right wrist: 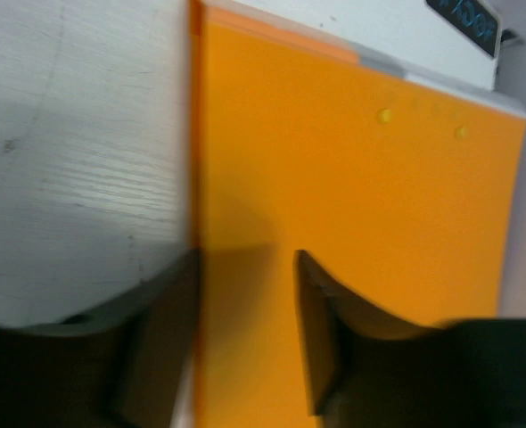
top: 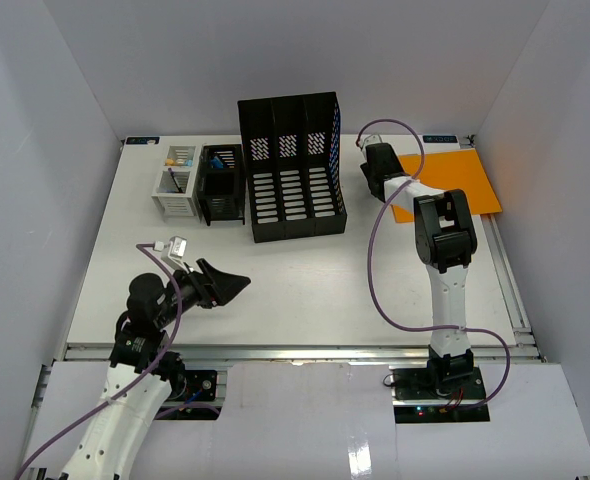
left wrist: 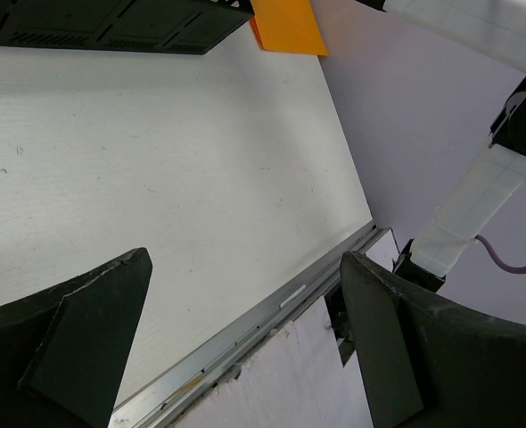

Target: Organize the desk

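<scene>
The desk (top: 305, 280) is a white tabletop with a metal rail (top: 295, 352) along its front edge. An orange folder (top: 457, 180) lies flat at the back right. My right gripper (top: 378, 172) is low at the folder's left edge. In the right wrist view (right wrist: 245, 257) its jaws are open and straddle that edge of the folder (right wrist: 361, 196), one finger over the folder and one at the edge. My left gripper (top: 225, 284) is open and empty above the near-left desk (left wrist: 156, 160), close to the rail (left wrist: 245, 330).
A black three-slot file holder (top: 290, 180) stands at the back centre. A black mesh organizer (top: 222, 185) and a small white organizer (top: 175, 185) holding small items stand left of it. Pale grey walls enclose the desk.
</scene>
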`<action>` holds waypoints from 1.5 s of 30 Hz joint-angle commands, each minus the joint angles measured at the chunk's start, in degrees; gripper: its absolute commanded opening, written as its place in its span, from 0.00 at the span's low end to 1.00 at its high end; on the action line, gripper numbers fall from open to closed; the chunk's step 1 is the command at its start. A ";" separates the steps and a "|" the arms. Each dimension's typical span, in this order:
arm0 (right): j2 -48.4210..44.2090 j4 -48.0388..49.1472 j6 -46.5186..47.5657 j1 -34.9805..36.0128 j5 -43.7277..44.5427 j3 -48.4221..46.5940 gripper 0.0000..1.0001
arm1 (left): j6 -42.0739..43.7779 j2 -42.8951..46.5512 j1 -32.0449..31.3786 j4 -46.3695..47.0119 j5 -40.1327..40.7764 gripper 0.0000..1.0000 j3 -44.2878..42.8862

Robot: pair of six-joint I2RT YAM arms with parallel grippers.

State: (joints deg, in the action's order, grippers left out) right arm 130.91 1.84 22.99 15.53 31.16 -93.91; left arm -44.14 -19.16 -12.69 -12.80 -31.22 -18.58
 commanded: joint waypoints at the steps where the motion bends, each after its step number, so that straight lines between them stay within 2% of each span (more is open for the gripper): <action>1: -2.03 4.18 0.79 -0.06 3.10 1.88 0.44 | -0.49 0.20 0.30 1.23 -1.13 0.98 0.45; 11: -5.25 8.36 2.76 0.03 4.26 7.26 0.31 | -4.22 1.14 0.30 4.65 -3.15 0.98 4.25; 26: -12.19 9.41 2.85 0.03 3.02 14.31 0.11 | -6.69 0.96 0.30 7.45 -5.79 0.98 4.34; 34: -17.90 9.13 2.22 0.03 -0.24 21.13 0.08 | -10.12 -1.71 0.29 12.47 -8.62 0.98 5.49; 43: -27.35 7.34 0.08 0.03 -3.59 30.33 0.08 | -13.65 -7.03 -1.25 22.14 -9.54 0.98 7.00; 45: -30.97 5.40 -1.41 0.03 -5.80 33.10 0.08 | -15.43 -10.21 -3.36 27.54 -8.23 0.98 7.98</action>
State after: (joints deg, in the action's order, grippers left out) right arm 106.20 9.87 24.10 16.88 25.02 -64.28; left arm -56.56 -25.92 -13.65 5.59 -39.70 -12.10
